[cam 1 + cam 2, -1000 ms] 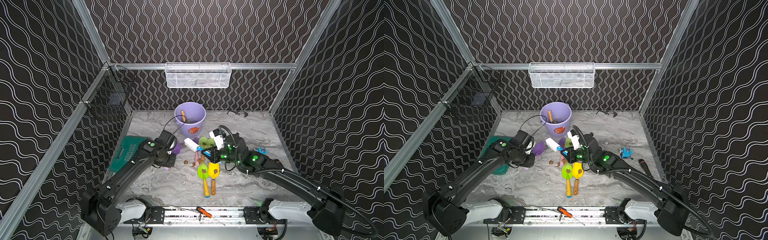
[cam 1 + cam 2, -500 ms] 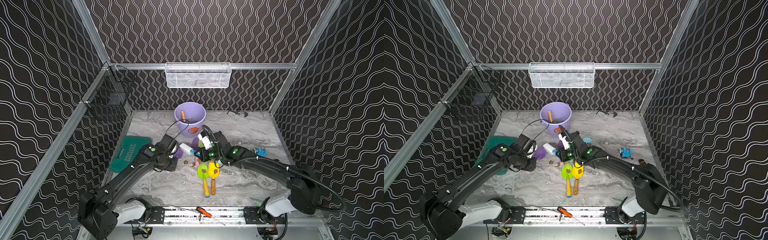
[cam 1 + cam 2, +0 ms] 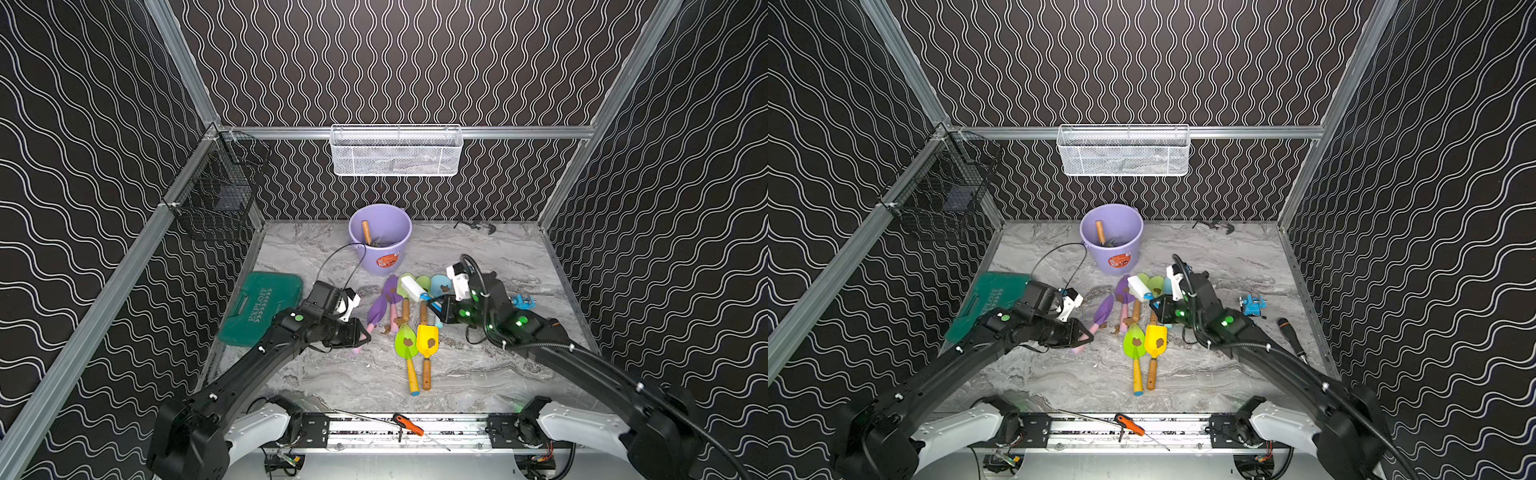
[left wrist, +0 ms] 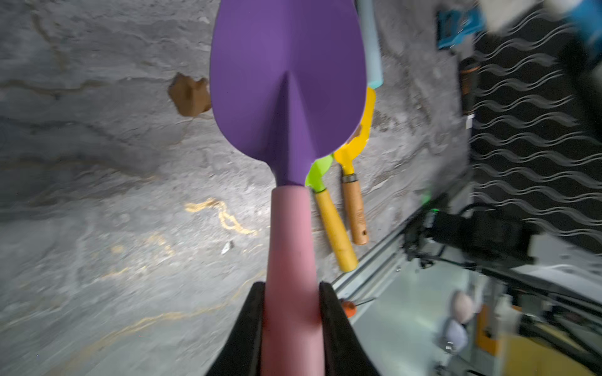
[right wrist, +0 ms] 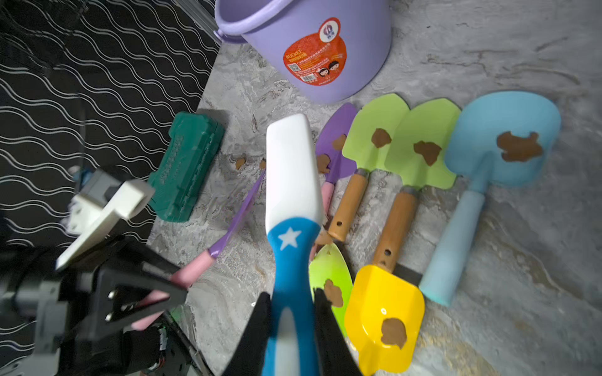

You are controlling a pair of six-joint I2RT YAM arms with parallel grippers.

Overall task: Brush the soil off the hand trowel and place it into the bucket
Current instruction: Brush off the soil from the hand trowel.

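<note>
1. In both top views the left jaws clamp the pink handle of the trowel (image 3: 376,309). Its purple blade points toward the bucket (image 3: 380,257), which stands apart from it at the back of the bench (image 3: 478,374). The right jaws grip the brush (image 3: 411,288) above the other trowels (image 3: 419,345) lying on the bench.
2. Left wrist: the jaws are narrow and tight on the handle. A soil clump (image 4: 189,96) lies on the bench and shows at the blade's (image 4: 288,81) edge.
3. Right wrist: the jaws are closed on the brush's blue handle, with its white head (image 5: 291,172) aimed toward the bucket (image 5: 325,48). Soil dabs (image 5: 519,146) sit on the lying trowels.
</note>
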